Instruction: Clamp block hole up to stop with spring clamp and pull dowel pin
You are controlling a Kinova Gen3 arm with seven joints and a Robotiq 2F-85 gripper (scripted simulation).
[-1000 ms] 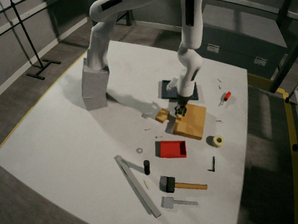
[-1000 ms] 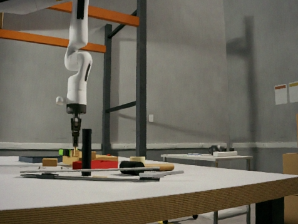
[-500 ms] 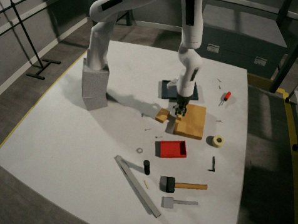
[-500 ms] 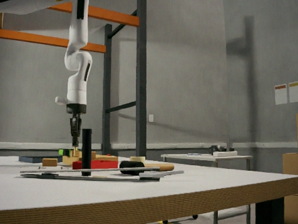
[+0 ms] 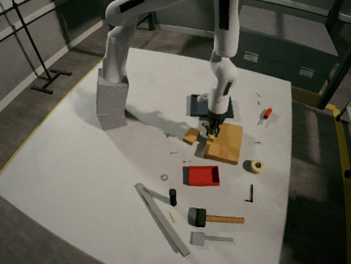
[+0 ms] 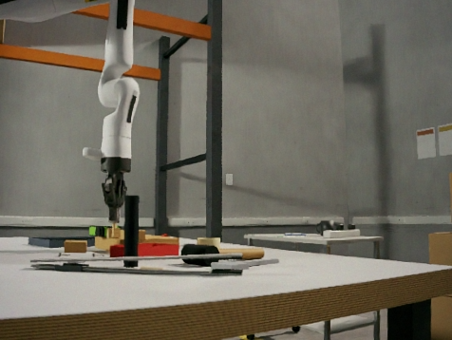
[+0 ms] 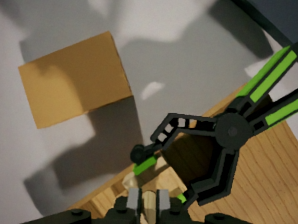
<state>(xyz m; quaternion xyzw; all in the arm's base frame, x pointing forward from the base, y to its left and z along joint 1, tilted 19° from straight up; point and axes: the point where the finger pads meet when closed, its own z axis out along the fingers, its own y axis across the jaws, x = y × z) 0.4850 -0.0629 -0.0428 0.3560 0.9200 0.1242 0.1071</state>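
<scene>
The bench board (image 5: 225,143) lies on the white table. The small wooden block (image 5: 212,138) sits at its left edge, held by the black-and-green spring clamp (image 7: 225,145). My gripper (image 5: 213,132) hangs straight above the block, also seen in the side view (image 6: 114,219). In the wrist view its fingers are shut on the pale dowel pin (image 7: 148,205), which stands upright over the block. I cannot tell whether the pin's lower end is clear of the hole. A loose wooden block (image 5: 191,136) lies on the table just left of the board, also in the wrist view (image 7: 75,85).
A dark blue mat (image 5: 210,106) lies behind the board. A red tray (image 5: 202,175), a tape roll (image 5: 257,164), a screwdriver (image 5: 266,114), a black cylinder (image 5: 172,197), a mallet (image 5: 214,218), a steel ruler (image 5: 162,218) and a nut (image 5: 164,175) lie around.
</scene>
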